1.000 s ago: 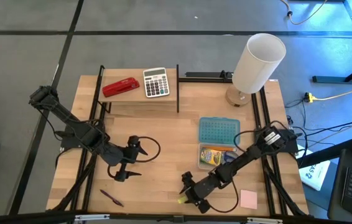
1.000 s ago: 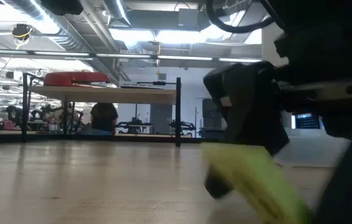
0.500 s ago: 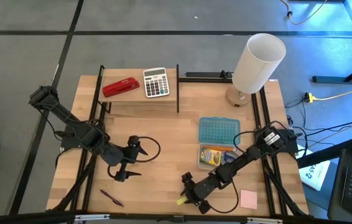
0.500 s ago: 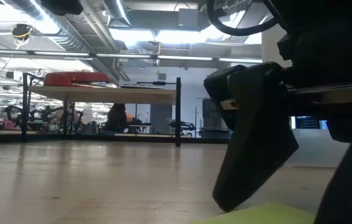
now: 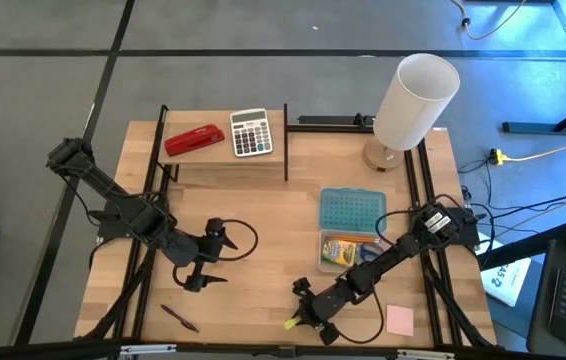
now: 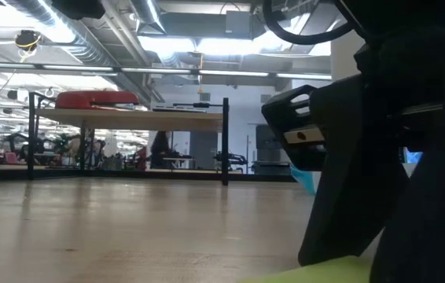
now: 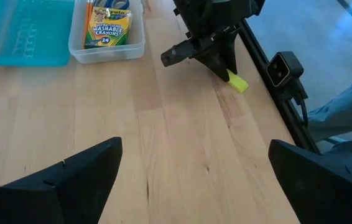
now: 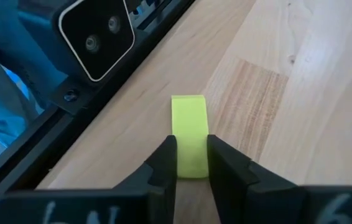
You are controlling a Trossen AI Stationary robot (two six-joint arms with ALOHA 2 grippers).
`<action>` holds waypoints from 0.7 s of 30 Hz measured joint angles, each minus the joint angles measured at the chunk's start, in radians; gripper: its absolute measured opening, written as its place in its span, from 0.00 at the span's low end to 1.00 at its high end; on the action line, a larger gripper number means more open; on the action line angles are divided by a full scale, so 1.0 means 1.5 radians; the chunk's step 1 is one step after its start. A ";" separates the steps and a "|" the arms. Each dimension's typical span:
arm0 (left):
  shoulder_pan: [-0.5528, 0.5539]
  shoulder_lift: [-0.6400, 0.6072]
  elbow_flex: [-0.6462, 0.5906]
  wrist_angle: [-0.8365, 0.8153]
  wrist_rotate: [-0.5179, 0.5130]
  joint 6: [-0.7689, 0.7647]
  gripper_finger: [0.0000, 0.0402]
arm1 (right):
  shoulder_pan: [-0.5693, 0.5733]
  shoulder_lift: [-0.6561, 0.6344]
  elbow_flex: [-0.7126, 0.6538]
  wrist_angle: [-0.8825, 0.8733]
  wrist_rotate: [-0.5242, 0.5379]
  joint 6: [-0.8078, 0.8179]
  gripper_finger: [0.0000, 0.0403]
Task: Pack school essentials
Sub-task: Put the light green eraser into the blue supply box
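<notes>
The tiny yellow piece (image 8: 189,121) lies on the wood by the table's near edge (image 5: 290,323), with my right gripper (image 8: 191,163) shut on it. The yellow-green crayon box (image 7: 107,26) sits in a clear case (image 5: 348,250), an orange pencil (image 7: 89,12) beside it. The dark purple pen (image 5: 178,318) rests flat near the front left. A pink note pad (image 5: 399,320) lies flat at the front right. My left gripper (image 5: 198,272) hovers open left of centre, holding nothing. Blue-handled scissors show in the case. My right gripper pinches the yellow piece at the end nearest the wrist (image 8: 190,167), one finger (image 8: 163,163) on each long side. The fingers run along the piece, slanting down toward the near left. Its free end (image 8: 188,102) sticks out past the fingertips, and it looks to lie on the table.
The case's blue lid (image 5: 353,210) lies open behind it. A white lamp (image 5: 413,98) stands at the far right. A red stapler (image 5: 193,140) and grey calculator (image 5: 251,132) sit on a raised shelf at the far left. A black rail (image 8: 95,93) edges the near side.
In the low view the yellow piece has gone from tilted up in front of the right gripper to lying low at the picture's bottom. The right gripper has eased a little toward the near edge and the right. The left arm has kept still.
</notes>
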 joint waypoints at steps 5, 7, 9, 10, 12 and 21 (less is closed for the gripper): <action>0.000 0.000 0.000 0.000 0.000 0.000 0.99 | 0.000 0.000 0.000 0.003 -0.001 0.023 0.18; 0.000 0.000 0.000 0.000 0.000 0.000 0.99 | 0.000 0.000 -0.002 0.015 -0.001 0.035 0.18; 0.000 0.000 0.000 0.000 0.000 0.001 0.99 | 0.000 0.001 -0.003 0.024 -0.001 0.042 0.17; 0.000 0.000 0.000 0.000 0.000 0.001 0.99 | 0.000 -0.001 -0.003 0.023 0.000 0.050 0.17; 0.000 0.000 0.000 0.000 0.000 0.001 0.99 | -0.001 -0.005 -0.003 0.024 0.000 0.060 0.17; 0.000 0.000 0.000 0.000 0.000 0.001 0.99 | -0.003 -0.045 -0.002 0.004 0.004 0.069 0.17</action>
